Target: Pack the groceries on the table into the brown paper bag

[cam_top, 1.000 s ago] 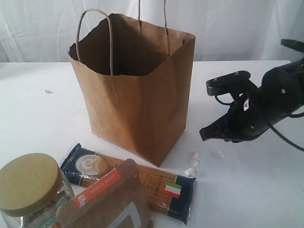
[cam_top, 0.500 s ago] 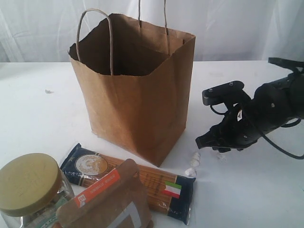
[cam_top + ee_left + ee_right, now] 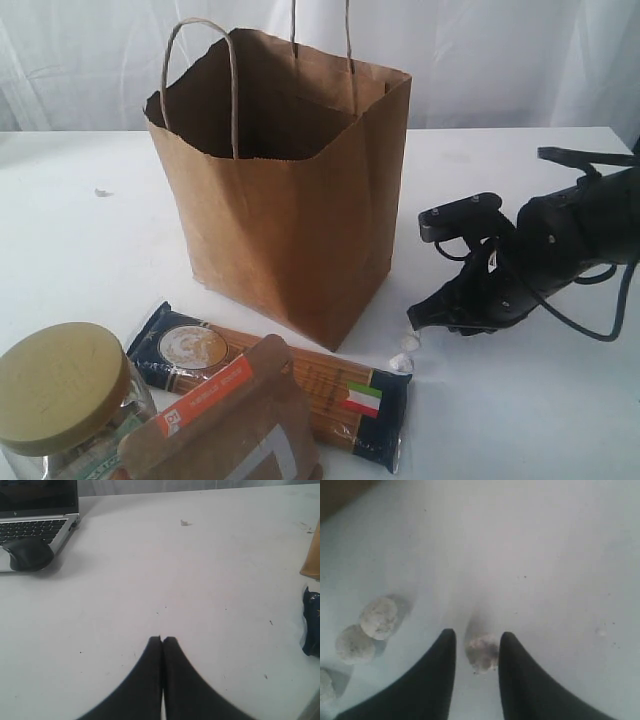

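The brown paper bag [image 3: 285, 200] stands upright and open-topped on the white table [image 3: 80, 250]. In front of it lie the long spaghetti pack [image 3: 300, 385], the orange-labelled brown pouch [image 3: 235, 425] and the gold-lidded glass jar [image 3: 60, 395]. My right gripper [image 3: 416, 318] is low over the table to the bag's right. In the right wrist view its jaws [image 3: 477, 639] stand apart around a small white lump [image 3: 481, 652], with a gap on one side. My left gripper [image 3: 162, 640] is shut and empty over bare table.
Several more white lumps [image 3: 379, 617] lie beside my right gripper, near the spaghetti pack's end [image 3: 403, 350]. A laptop [image 3: 37, 520] and black mouse [image 3: 27, 554] sit at the table's edge in the left wrist view. The bag's corner [image 3: 312, 555] and the pack's blue end [image 3: 312, 625] show there too.
My right gripper has dropped and moved left toward the white lumps, and its jaws have parted around one of them. The left gripper and the groceries have not moved.
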Controlling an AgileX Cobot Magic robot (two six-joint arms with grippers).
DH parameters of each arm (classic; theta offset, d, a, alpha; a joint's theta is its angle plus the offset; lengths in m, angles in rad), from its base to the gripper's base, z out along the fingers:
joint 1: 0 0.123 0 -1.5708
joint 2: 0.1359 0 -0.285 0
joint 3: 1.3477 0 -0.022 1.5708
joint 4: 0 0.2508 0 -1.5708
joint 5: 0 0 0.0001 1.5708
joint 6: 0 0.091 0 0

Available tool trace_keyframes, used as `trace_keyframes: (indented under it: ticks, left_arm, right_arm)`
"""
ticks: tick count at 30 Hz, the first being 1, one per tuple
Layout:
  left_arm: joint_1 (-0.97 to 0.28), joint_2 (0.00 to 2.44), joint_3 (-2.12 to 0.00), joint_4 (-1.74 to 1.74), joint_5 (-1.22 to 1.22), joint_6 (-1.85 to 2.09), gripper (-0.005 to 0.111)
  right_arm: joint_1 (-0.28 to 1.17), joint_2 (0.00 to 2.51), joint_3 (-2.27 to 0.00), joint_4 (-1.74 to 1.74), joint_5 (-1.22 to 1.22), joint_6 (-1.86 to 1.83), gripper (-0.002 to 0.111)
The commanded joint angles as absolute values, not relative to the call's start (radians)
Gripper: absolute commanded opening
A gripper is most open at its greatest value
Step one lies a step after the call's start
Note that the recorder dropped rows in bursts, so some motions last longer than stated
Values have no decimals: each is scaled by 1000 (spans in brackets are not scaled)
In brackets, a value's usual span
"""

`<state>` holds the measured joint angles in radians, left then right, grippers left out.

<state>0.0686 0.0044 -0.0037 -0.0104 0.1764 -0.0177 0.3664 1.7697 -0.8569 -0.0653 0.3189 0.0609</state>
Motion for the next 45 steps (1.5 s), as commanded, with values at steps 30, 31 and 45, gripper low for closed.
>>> trace_keyframes:
  ticks: [30,31,45]
  left_arm:
    - [69,0,0,-18,172,-19,0]
    - [69,0,0,-18,172,-19,0]
    - [69,0,0,-18,172,-19,0]
  right_arm:
    - [361,1587,-834,-56,406,26,14]
    - [361,1600,-837,-56,393,26,21]
    - [359,1805,-872,-54,297,31,30]
